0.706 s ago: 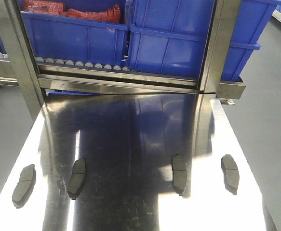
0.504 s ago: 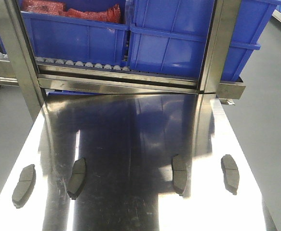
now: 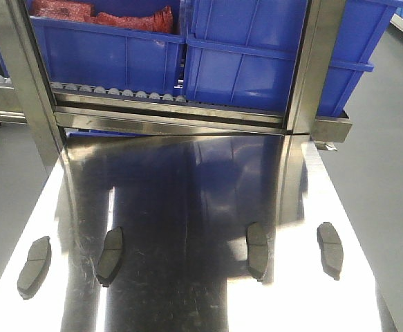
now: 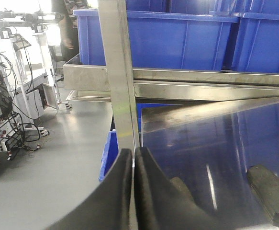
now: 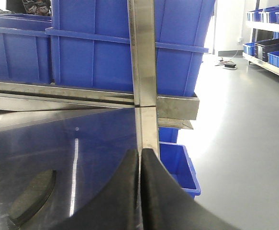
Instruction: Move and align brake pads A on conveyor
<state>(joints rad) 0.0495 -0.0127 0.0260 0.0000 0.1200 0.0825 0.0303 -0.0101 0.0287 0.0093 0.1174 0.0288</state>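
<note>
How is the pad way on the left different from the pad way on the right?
The leftmost pad leans its far end rightward; the rightmost pad leans its far end leftward. The leftmost pad sits a bit nearer the camera than the rightmost pad. Both are dark grey, lie flat on the shiny steel table, and have a groove across the middle.
</note>
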